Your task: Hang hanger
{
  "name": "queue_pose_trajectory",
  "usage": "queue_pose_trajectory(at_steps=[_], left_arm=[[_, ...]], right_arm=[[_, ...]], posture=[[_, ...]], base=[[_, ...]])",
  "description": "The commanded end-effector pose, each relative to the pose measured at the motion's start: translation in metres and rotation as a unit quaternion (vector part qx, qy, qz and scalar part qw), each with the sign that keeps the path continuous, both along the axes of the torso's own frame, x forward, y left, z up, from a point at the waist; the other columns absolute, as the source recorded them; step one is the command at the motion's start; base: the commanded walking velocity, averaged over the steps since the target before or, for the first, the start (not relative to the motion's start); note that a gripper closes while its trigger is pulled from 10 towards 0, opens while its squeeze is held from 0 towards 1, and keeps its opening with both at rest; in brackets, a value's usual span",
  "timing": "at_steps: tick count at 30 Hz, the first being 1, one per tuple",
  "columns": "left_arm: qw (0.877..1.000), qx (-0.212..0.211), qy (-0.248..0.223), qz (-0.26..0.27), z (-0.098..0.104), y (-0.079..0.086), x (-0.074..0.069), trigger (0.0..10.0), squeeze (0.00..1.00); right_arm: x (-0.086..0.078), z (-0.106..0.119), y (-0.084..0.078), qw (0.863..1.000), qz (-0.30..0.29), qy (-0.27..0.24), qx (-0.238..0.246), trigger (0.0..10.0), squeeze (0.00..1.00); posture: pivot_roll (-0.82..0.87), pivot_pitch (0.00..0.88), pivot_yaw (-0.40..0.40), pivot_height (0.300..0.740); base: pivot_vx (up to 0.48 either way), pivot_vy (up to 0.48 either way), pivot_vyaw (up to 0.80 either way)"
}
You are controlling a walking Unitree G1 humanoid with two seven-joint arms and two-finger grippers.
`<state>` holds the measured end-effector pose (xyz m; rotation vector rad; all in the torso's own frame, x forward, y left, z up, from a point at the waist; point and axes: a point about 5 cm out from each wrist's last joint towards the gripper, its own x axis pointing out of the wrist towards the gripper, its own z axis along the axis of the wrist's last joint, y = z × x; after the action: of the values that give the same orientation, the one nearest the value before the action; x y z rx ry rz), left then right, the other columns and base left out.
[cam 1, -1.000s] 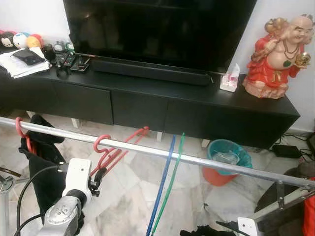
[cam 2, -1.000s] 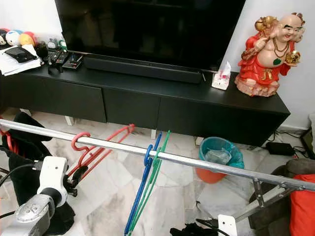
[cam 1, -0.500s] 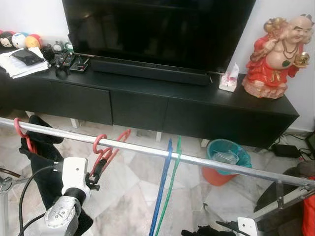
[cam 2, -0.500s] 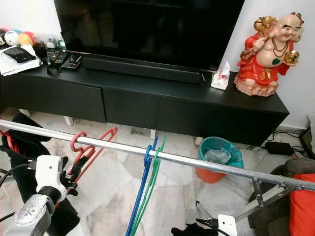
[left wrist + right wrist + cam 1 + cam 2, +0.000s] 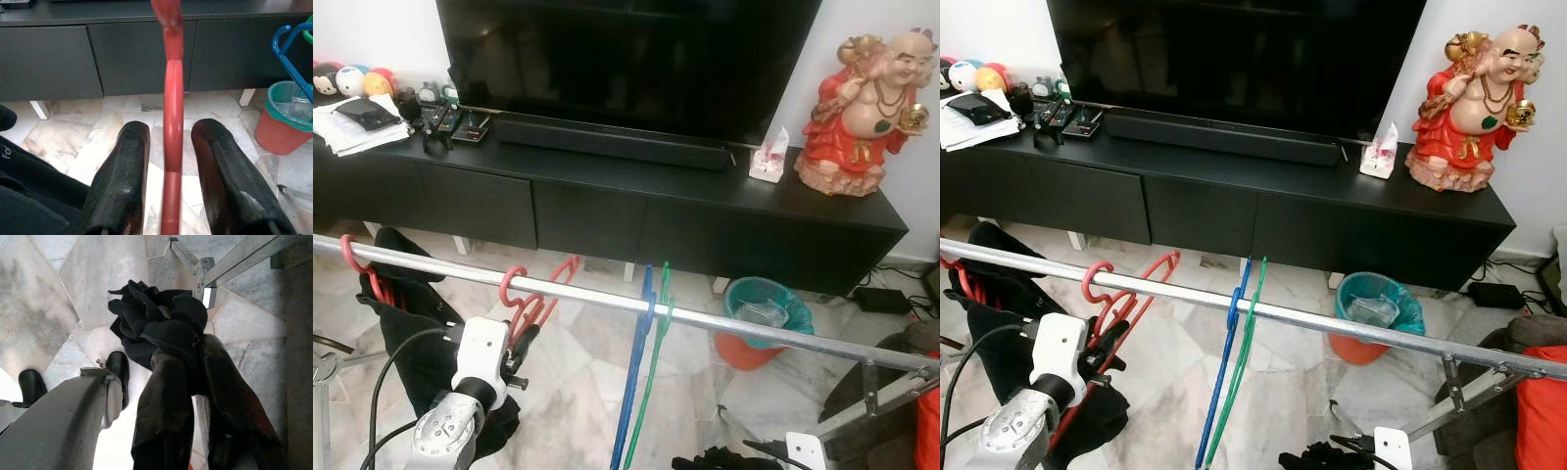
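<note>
Two black fingers of the left gripper (image 5: 168, 183) stand on either side of the red hanger (image 5: 172, 147). In the left wrist view a gap shows between each finger and the red bar, so the grip reads as released or only loosely closed around it, not clenched.

Landmark: the metal rail (image 5: 724, 323), which crosses the scene from the robot's left, falling toward its right.

- Red hanger: its hook (image 5: 512, 285) is over the rail, to the robot's left of centre. Its body hangs below the rail and its long axis slants away from the robot toward the black TV cabinet (image 5: 607, 211).
- Left gripper: just below the rail, directly beneath the hook, fingers pointing up along the hanger body. The left arm is much the nearer arm to the hanger.
- Blue hanger (image 5: 1224, 382) and green hanger (image 5: 1239, 362): hooked together on the rail to the robot's right of the red hanger, well apart from it.
- Right gripper (image 5: 195, 382): well below the rail, near the floor, clamped on a bunch of black cloth (image 5: 156, 323).

Judgement: the hanger appears hung. The coming move turns on drawing the fingers back down along the hanger's axis without dragging the hook off the rail.
</note>
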<state>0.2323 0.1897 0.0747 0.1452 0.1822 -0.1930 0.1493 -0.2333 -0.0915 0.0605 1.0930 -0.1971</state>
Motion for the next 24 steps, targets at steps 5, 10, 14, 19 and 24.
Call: queue_pose_trajectory(at_steps=[5,10,14,19,24], left_arm=[[1.0,0.012,-0.005,-0.01,0.0001,-0.0025,0.0015,0.0,0.0],[0.999,0.039,-0.005,-0.018,-0.0015,-0.003,0.0001,0.0,0.0],[0.998,0.058,-0.006,-0.021,-0.0019,-0.0034,-0.0001,0.0,0.0],[0.998,0.058,-0.004,-0.021,-0.0028,-0.0042,-0.0022,0.0,0.0],[0.998,0.057,-0.008,-0.015,-0.0027,-0.0035,-0.0036,0.0,0.0]], right_arm=[[0.0025,0.0025,-0.0062,1.0,-0.006,-0.004,-0.007,10.0,0.0],[0.0024,0.0024,-0.0061,1.0,-0.007,-0.004,-0.006,10.0,0.0],[0.0024,0.0024,-0.006,1.0,-0.007,-0.004,-0.006,10.0,0.0],[0.0019,0.0023,-0.0061,1.0,-0.008,-0.003,-0.006,10.0,0.0],[0.0015,0.0021,-0.0063,1.0,-0.008,-0.003,-0.006,10.0,0.0]], posture=[[0.09,0.0,-0.125,0.74],[0.09,0.0,-0.126,0.74],[0.09,0.0,-0.126,0.74],[0.09,0.0,-0.125,0.74],[0.09,0.0,-0.125,0.74]], base=[[0.0,0.0,0.0],[0.0,0.0,0.0],[0.0,0.0,0.0],[0.0,0.0,0.0],[0.0,0.0,0.0]])
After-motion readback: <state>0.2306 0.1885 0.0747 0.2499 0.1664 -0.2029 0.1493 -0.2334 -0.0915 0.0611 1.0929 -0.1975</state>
